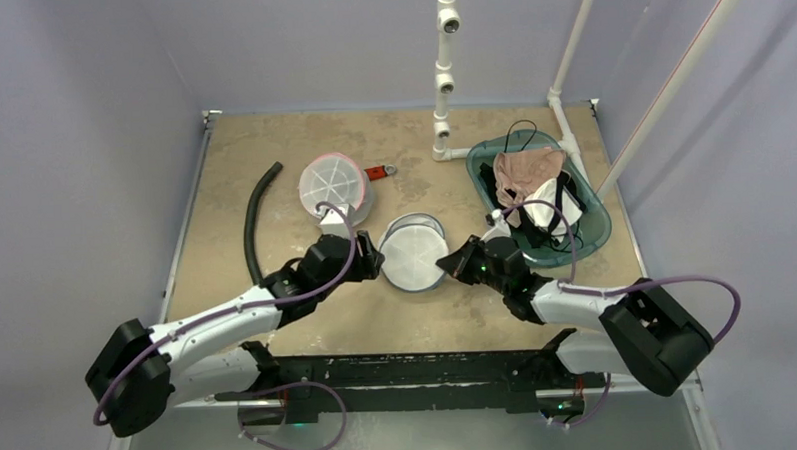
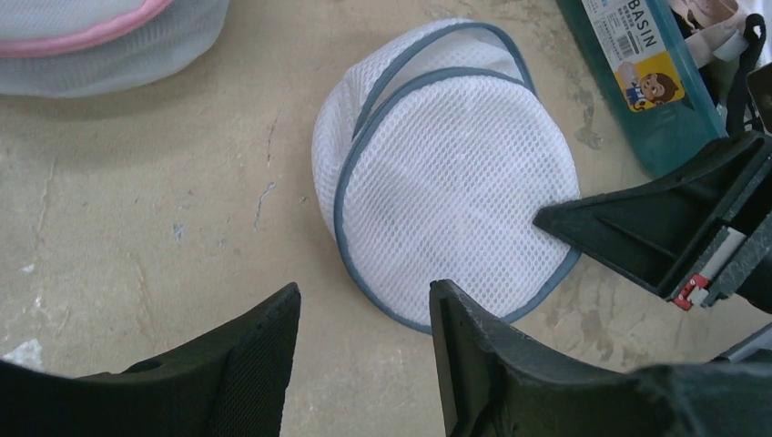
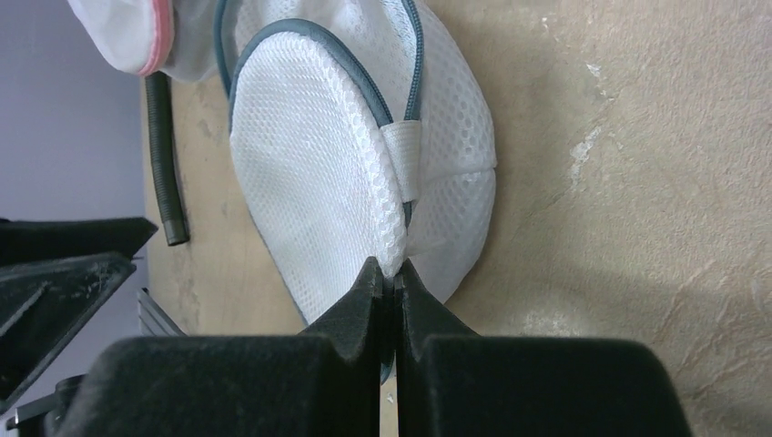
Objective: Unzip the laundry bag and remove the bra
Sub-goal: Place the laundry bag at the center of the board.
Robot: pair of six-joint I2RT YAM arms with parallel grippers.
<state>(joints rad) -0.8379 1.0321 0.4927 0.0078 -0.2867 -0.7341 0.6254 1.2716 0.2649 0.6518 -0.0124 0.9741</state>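
- Fingers of the right gripper [image 3: 390, 273] were pressed together on a thin fold of mesh at the right rim of the laundry bag [image 3: 319, 164]. So little cloth was caught that a firm pull could have slipped off.
- Cloth in the pinch looked like plain mesh, not a zip pull. The cloth tab [image 3: 401, 162] just beyond the fingertips probably covered the pull, so tugging from here risked dragging the whole bag without opening it.
- Across the bag, the left gripper [image 2: 364, 300] was partly open just beside the left rim, touching nothing. With nothing pinning the bag, it would likely have slid toward the right edge of the table.
- Middle of the table, somewhat toward the near edge, was where the bag lay, with its grey-trimmed face tilted up. Whether the bra was inside could not be told through the mesh.
- Close behind the right arm, by the right edge, the basin [image 1: 599, 221] held strappy clothes, and a wide swing might have snagged them.
- Toward the far edge, the pink-edged bag [image 1: 331, 182] sat near enough to be nudged. The hose [image 1: 253, 218] by the left edge lay well apart.
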